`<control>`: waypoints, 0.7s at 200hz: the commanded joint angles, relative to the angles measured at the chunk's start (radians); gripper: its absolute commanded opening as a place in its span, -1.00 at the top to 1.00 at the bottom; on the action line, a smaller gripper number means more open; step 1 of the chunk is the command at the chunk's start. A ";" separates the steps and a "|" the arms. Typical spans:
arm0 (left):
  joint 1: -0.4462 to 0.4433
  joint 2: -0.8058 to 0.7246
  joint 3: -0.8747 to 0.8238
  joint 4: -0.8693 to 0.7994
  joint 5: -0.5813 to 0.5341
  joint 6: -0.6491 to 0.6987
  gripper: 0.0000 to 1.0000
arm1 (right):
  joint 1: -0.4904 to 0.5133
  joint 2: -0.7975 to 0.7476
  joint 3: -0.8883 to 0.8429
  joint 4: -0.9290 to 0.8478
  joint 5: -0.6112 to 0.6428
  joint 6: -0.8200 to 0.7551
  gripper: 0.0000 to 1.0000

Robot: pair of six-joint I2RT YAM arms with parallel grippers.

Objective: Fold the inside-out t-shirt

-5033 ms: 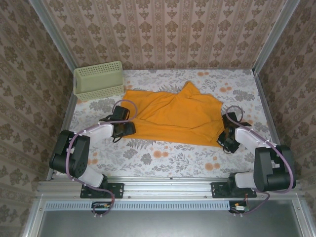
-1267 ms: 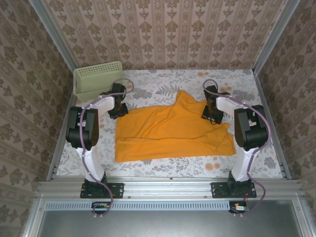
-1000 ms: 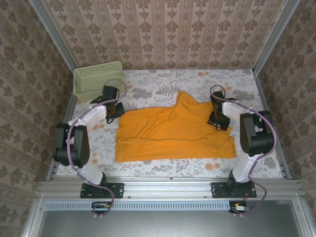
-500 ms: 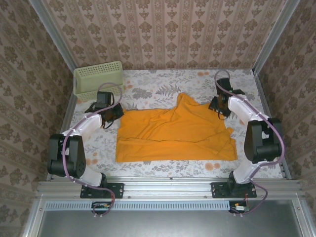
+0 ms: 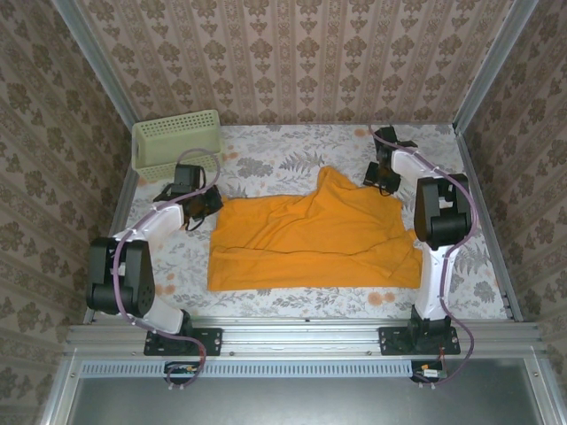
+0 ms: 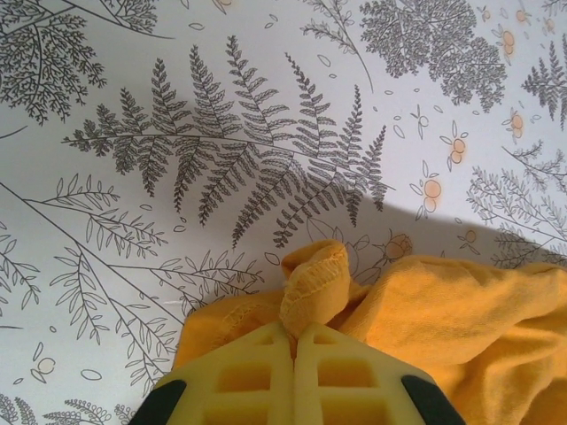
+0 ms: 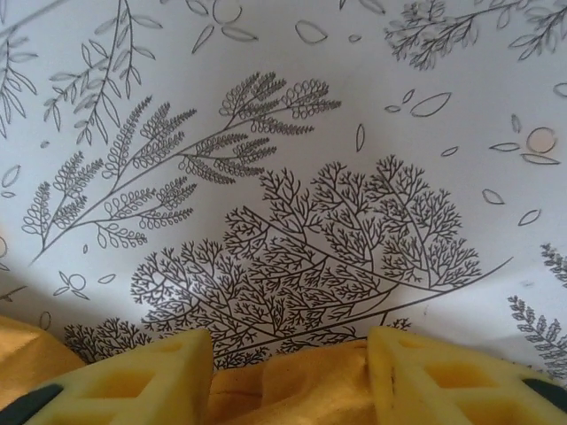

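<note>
T-shirt (image 5: 314, 239), orange-yellow, lying spread across the middle of a desk (image 5: 283, 155) covered in a cloth printed with grey ferns and small orange flowers. In the overhead view the shirt forms a broad, roughly rectangular shape. Its near edge runs fairly straight, parallel to the front rail, and its far edge rises to a soft peak right of centre. Creases run across the plain fabric. The left tool (image 5: 205, 202) sits at the shirt's far left corner. In the left wrist view its two yellow fingers (image 6: 248, 372) are pressed together, clenched on a bunched bit of stitched hem that pokes up between their tips, with the rest of the cloth trailing off to the right over the fern pattern. The right tool (image 5: 383, 177) sits at the shirt's far right edge, beside the peak. In the right wrist view its yellow fingers (image 7: 133, 376) stand apart, released, and a fold of orange cloth lies low in the gap between them; whether they touch it I cannot tell. A pale green plastic mesh basket (image 5: 177, 144) stands in the far left corner of the desk, apart from the shirt, just beyond the left arm.
</note>
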 commanded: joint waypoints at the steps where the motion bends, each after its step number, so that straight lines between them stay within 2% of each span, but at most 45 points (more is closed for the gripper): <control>1: 0.012 0.020 0.022 0.014 0.014 0.007 1.00 | -0.005 0.000 0.046 -0.034 -0.026 -0.032 0.32; 23: 0.027 0.001 0.024 0.018 0.022 0.005 1.00 | -0.008 -0.029 0.051 -0.052 0.031 -0.043 0.80; 42: 0.061 -0.035 -0.005 0.057 0.062 -0.021 1.00 | -0.010 -0.113 0.003 -0.039 0.089 -0.049 1.00; 83: 0.074 -0.128 -0.069 0.034 0.065 -0.035 1.00 | -0.001 -0.383 -0.260 0.011 0.131 -0.006 1.00; 115: 0.074 -0.242 -0.209 -0.033 0.005 -0.073 1.00 | 0.046 -0.595 -0.579 -0.002 0.157 0.066 1.00; 133: 0.074 -0.286 -0.290 -0.057 0.000 -0.084 1.00 | 0.065 -0.713 -0.769 0.005 0.129 0.131 1.00; 140: 0.075 -0.297 -0.317 -0.065 -0.002 -0.087 1.00 | 0.070 -0.757 -0.839 0.015 0.105 0.156 0.93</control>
